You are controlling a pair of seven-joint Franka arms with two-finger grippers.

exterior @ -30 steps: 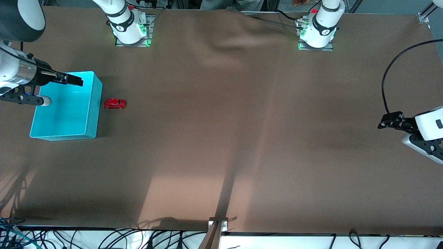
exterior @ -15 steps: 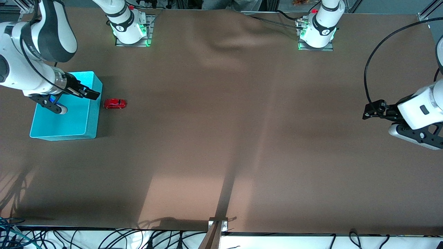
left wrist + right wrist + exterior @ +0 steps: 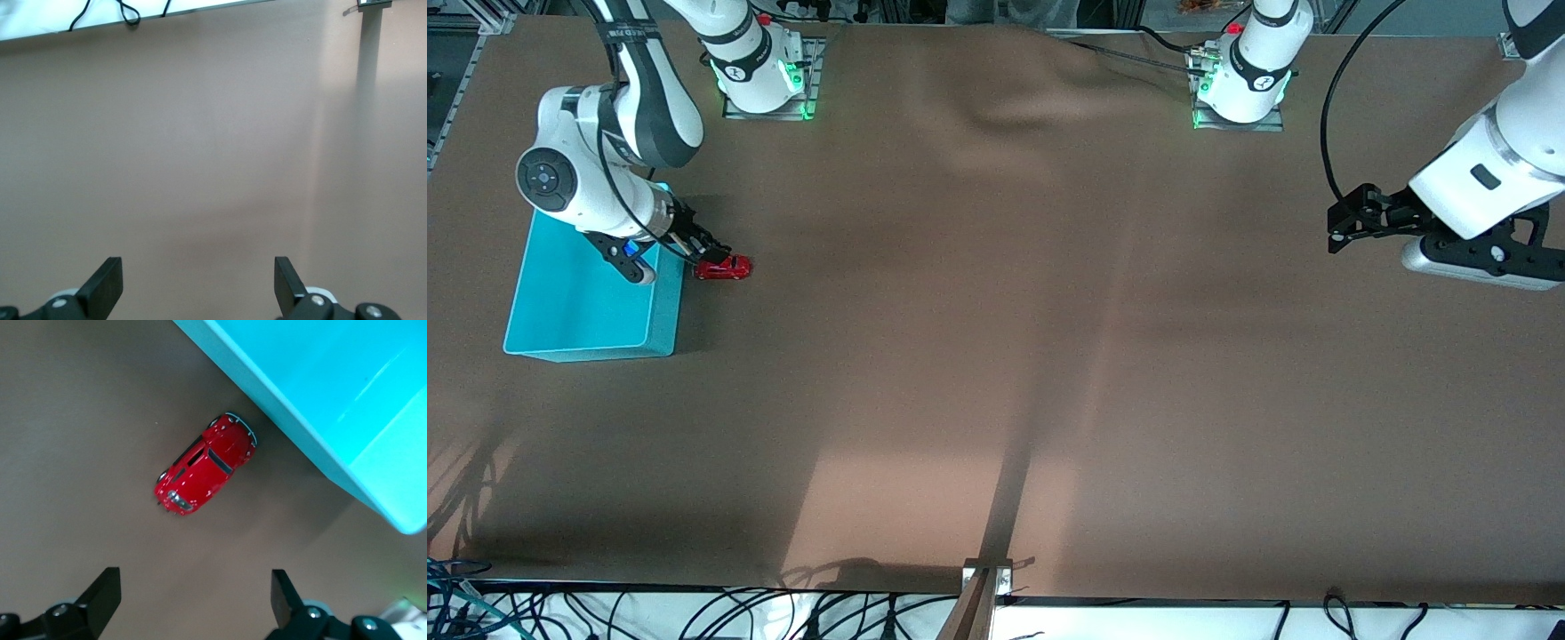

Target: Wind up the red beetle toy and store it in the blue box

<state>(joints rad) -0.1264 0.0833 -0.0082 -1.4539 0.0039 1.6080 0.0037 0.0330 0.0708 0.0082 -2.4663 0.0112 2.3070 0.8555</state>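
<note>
The red beetle toy (image 3: 726, 267) stands on the brown table beside the long wall of the blue box (image 3: 578, 307), on the side toward the left arm's end. My right gripper (image 3: 703, 246) is open and empty, low over the toy and the box's edge. In the right wrist view the toy (image 3: 203, 464) lies on the table ahead of the open gripper (image 3: 193, 593), close to the box wall (image 3: 313, 420). My left gripper (image 3: 1343, 229) is open and empty, held above the table at the left arm's end. The left wrist view shows the open gripper (image 3: 198, 283) over bare table.
The brown cloth has a raised fold (image 3: 1005, 107) between the two arm bases. A metal bracket (image 3: 987, 578) sits at the table's front edge, and cables (image 3: 694, 613) hang below it.
My right gripper has moved from over the blue box toward the red toy and come lower. My left arm has swung inward over the table and risen.
</note>
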